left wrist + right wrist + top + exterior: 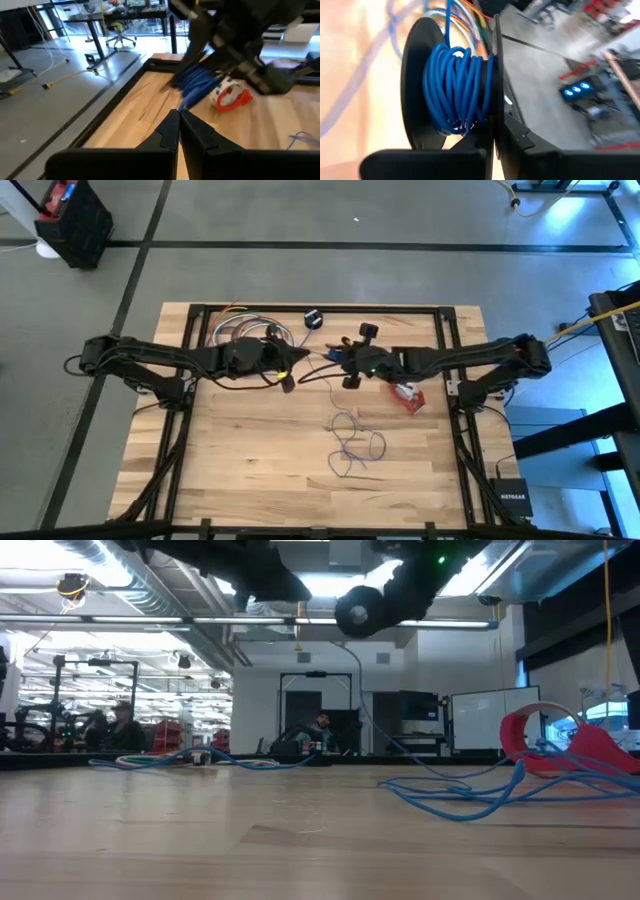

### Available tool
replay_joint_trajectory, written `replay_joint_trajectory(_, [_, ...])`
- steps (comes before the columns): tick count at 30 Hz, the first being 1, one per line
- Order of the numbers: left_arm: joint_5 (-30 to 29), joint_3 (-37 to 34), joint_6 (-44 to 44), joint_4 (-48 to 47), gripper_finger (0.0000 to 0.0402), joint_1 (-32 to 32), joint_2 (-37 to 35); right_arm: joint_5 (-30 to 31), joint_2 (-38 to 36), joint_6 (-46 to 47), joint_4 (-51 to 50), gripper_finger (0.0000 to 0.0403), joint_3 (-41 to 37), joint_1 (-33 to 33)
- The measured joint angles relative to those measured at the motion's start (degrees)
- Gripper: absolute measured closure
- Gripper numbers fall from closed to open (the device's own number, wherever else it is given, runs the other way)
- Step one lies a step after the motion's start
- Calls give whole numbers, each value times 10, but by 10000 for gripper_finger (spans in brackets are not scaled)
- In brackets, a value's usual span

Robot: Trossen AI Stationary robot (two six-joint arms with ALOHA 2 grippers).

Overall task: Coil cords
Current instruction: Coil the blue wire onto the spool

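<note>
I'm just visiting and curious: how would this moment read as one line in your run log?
task: coil cords | right gripper: shut on spool, blue cord partly wound, rest loose on table | left gripper: shut on blue cord | red-and-white bundle: untouched

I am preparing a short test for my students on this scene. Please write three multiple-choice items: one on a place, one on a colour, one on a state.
1. Where does the red-and-white bundle lie?
A) on the table, near the right arm
B) on the floor
C) in the left pincer

2. What colour is the cord wound on the black spool?
A) yellow
B) blue
C) green

3. How does the cord's unwound part lie?
A) hanging over the table's edge
B) stretched in a straight line
C) in loose, untidy loops

Key:
1 A: the red-and-white bundle rests on the table.
2 B: the right wrist view shows blue cord around the black spool, held in the right pincer.
3 C: the loose loops sprawl mid-table.
</note>
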Motion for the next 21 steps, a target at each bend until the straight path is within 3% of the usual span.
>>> replay_joint_trajectory(3, [3,0,-15,21,396,-7,0,24,18,0,35,384,0,0])
replay_joint_trajectory(21, [15,0,-13,150,396,-42,74,8,70,6,259,384,-1,0])
